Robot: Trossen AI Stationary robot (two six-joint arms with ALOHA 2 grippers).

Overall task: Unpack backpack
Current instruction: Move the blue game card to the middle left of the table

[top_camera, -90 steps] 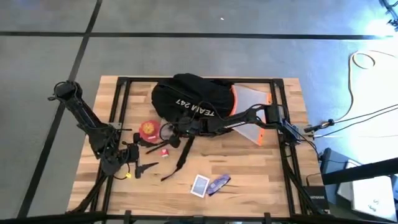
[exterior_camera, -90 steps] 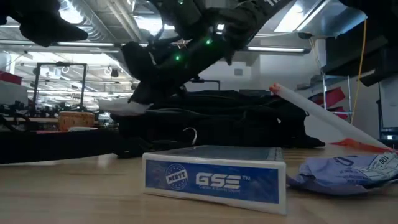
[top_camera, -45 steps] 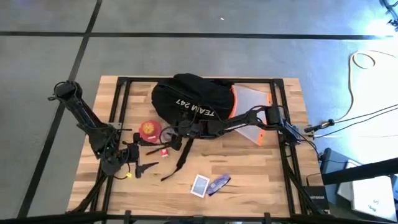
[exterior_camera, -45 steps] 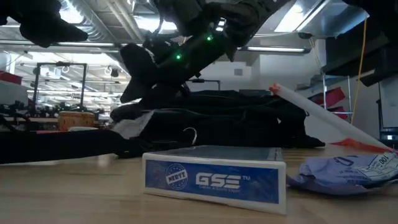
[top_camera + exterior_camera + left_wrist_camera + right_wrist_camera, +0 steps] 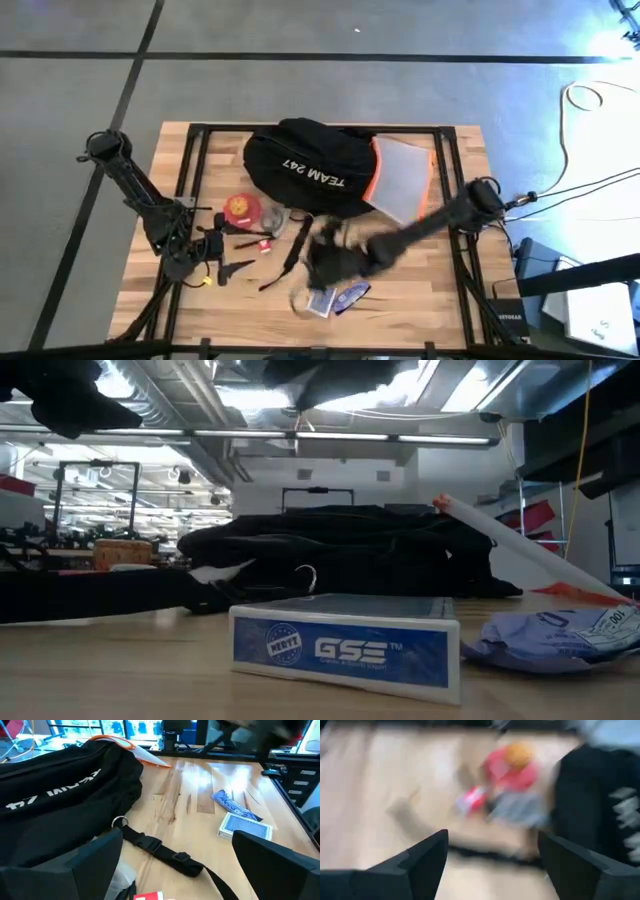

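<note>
- Centrally, the backpack (image 5: 310, 165) lies flat at the counter's (image 5: 455, 300) far middle, lettering up, an orange-edged white folder (image 5: 400, 182) touching its right side.
- Right gripper (image 5: 325, 262): blurred above the blue card box (image 5: 322, 298) and the crumpled blue packet (image 5: 352, 293); jaws spread, nothing visibly held.
- Left gripper (image 5: 215, 262): waits open near the red pouch (image 5: 240, 208).
- Step, as judged: between removals; the right arm is drawing back from the backpack.
</note>
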